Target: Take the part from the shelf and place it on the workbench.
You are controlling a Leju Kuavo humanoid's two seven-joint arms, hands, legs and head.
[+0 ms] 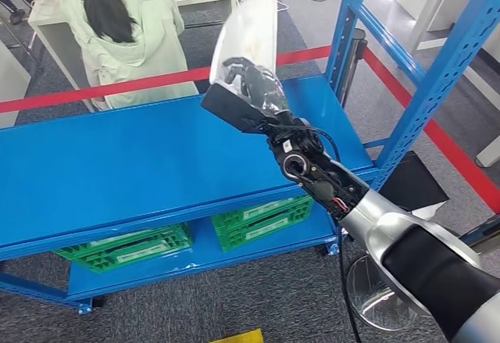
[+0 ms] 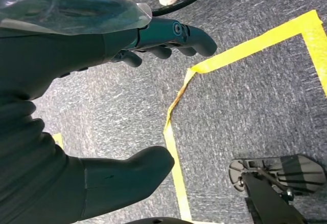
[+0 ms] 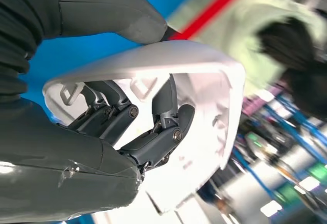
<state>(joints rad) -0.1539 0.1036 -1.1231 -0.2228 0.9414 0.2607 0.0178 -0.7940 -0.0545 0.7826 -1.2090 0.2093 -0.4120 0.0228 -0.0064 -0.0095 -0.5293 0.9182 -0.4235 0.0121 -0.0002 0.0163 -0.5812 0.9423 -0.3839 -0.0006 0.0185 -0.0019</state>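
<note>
My right hand (image 1: 255,87) holds the part (image 1: 248,34), a pale, glossy curved shell, lifted above the blue shelf board (image 1: 118,163) near its right end. In the right wrist view the thumb lies on the outside of the white part (image 3: 204,106) and the dark fingers (image 3: 154,142) curl into its hollow side, so the right hand (image 3: 77,147) grips it firmly. My left hand (image 2: 46,81) hangs over grey carpet with its fingers (image 2: 173,32) and thumb apart and nothing between them.
Two green crates (image 1: 259,218) (image 1: 130,245) sit on the lower shelf level. Blue uprights (image 1: 448,69) rise at the right. A person in a pale jacket (image 1: 126,38) sits behind a red barrier band (image 1: 148,83). Yellow floor tape (image 2: 175,157) and a black stand foot (image 2: 277,175) lie under my left hand.
</note>
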